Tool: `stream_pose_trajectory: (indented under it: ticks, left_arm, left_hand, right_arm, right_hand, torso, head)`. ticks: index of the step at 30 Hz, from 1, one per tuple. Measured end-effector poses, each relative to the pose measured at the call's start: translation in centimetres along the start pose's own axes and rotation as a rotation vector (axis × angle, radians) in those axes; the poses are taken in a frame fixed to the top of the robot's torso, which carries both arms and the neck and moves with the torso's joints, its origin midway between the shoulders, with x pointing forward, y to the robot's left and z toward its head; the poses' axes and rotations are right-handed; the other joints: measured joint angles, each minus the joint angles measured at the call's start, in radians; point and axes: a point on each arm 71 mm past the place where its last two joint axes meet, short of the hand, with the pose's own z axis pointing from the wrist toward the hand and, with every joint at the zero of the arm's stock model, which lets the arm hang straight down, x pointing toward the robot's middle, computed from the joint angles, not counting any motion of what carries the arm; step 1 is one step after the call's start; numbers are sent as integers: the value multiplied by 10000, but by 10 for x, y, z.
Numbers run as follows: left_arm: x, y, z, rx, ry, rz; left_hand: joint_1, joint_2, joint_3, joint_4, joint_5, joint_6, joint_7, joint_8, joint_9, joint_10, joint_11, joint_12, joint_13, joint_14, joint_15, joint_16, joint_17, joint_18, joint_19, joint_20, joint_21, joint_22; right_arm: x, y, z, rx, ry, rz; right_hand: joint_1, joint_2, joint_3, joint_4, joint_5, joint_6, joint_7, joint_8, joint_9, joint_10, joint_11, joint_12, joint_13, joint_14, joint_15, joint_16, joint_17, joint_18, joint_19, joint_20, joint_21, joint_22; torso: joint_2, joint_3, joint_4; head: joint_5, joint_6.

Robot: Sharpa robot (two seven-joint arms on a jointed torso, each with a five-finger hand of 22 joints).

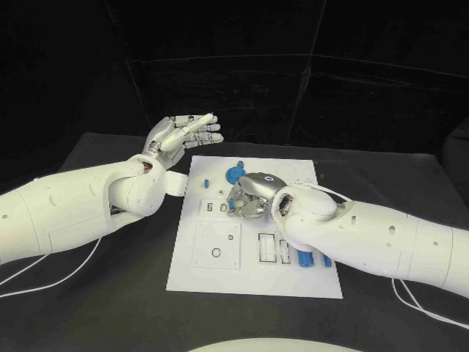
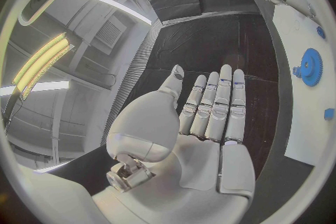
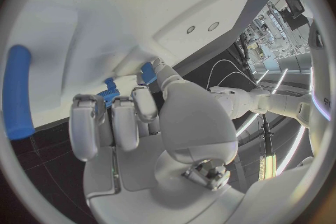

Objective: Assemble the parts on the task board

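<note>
The white task board (image 1: 253,242) lies in the middle of the table. A large blue gear (image 1: 234,174) (image 2: 310,67) stands near its far edge. My right hand (image 1: 250,196) (image 3: 133,123) hovers low over the board's middle with its fingers curled down. A blue bit (image 3: 147,72) sits at the thumb tip; whether it is gripped is unclear. My left hand (image 1: 186,136) (image 2: 203,117) is raised beside the board's far left corner, palm flat, fingers straight, holding nothing.
Two blue pieces (image 1: 303,258) lie at the board's near right by its slots. A small blue part (image 1: 207,182) sits left of the gear. A long blue cylinder (image 3: 17,89) lies on the board. White cables (image 1: 44,268) run over the black table.
</note>
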Motion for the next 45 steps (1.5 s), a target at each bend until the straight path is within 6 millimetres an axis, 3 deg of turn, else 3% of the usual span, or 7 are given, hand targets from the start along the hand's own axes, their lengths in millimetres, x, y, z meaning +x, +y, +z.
stream_pose_trajectory:
  ticks: [19, 29, 32, 33, 37, 39, 45]
  left_arm:
    - [-2, 0, 0, -3, 25, 32]
    - [-15, 1, -3, -560, 444, 916]
    - [-19, 2, -5, -1179, 778, 1502]
    - [-19, 2, -5, -1314, 852, 1614]
    - [-18, 3, -4, -2463, 1473, 2427]
    - [-17, 5, -4, -3173, 1828, 2855]
    - [-8, 15, -4, -5786, 3203, 4786]
  left_hand:
    - [-48, 48, -29, -29, 0, 247, 11, 0, 0, 243, -157, 0, 5, 406, -113, 32, 52, -1, 338, -113, 10, -7]
    - [-118, 280, 148, -215, 67, 1289, -747, 224, 55, 2420, -1034, 638, 257, 3697, -1228, 2039, 1196, -3, 2793, -1204, 1390, 548]
    - [-407, 2, 43, -242, 67, 1551, -1198, 386, 138, 3631, -1568, 1411, 681, 4321, -1726, 5508, 4011, -6, 4515, -1865, 2616, 1136]
    - [-463, -13, 18, -216, 67, 1553, -1200, 396, 146, 3708, -1587, 1493, 729, 4322, -1765, 6087, 4533, -6, 4605, -1914, 2705, 1182]
    - [-764, -131, -170, 13, 117, 1481, -1271, 731, 318, 3792, -1716, 2591, 1502, 4359, -1926, 10774, 9789, -7, 5453, -2121, 3916, 1877]
    - [-764, -131, -181, 162, 119, 1372, -1270, 1005, 453, 3420, -1749, 3324, 2087, 4374, -2022, 12118, 11660, -176, 6020, -2210, 5646, 3800]
    - [-900, 5, -421, 651, 36, 1077, -1331, 1647, 758, 2747, -1735, 4661, 3126, 4375, -2022, 12868, 12389, -475, 6562, -2274, 8449, 7305]
  right_arm:
    - [-2, -3, -7, -216, -841, 324]
    - [-39, -15, -38, -1703, -1564, 821]
    - [-61, -27, -48, -1833, -1721, 843]
    - [-65, -30, -51, -1811, -1738, 858]
    - [-85, -51, -65, -1499, -1749, 1071]
    - [-93, -61, -72, -1298, -1771, 1187]
    - [-113, -89, -87, -663, -1879, 1516]
  right_hand:
    - [-177, -373, -1085, 672, 561, -1213, 294, -271, 17, -358, 214, -279, -275, 0, 180, -94, 0, 0, 13, 198, 0, 0]
    - [314, -162, -1287, 624, 931, -1252, 271, -64, 59, -393, 249, -222, -294, -34, 214, -199, 0, 1, 35, 251, -96, 0]
    - [662, -50, -1322, 522, 1112, -1182, 202, 3, 59, -393, 249, -222, -314, -34, 214, -233, 0, 1, 35, 251, -111, 0]
    - [685, -35, -1314, 514, 1112, -1182, 202, 25, 59, -393, 250, -222, -323, -34, 214, -255, 0, 0, 35, 251, -111, 0]
    - [777, -38, -1341, 486, 1112, -1182, 202, 69, 59, -429, 213, -222, -335, -35, 214, -284, 0, 1, 35, 251, -151, 0]
    - [777, -38, -1342, 487, 1112, -1182, 202, 69, 59, -429, 213, -223, -335, -34, 214, -284, 0, 0, 35, 251, -151, 0]
    - [874, -75, -1423, 405, 1111, -1146, 166, 119, 67, -429, 213, -223, -334, -34, 214, -284, 0, 1, 35, 251, -150, 0]
  torso:
    - [-3, 7, -7]
    - [-57, 17, -7]
    - [-100, 26, -21]
    - [-110, 28, -25]
    - [-172, 45, -36]
    - [-203, 59, -44]
    - [-300, 125, -72]
  head:
    - [-37, 14]
    - [0, 17]
    - [-5, -3]
    - [-5, -6]
    - [7, -39]
    - [22, -52]
    - [89, -97]
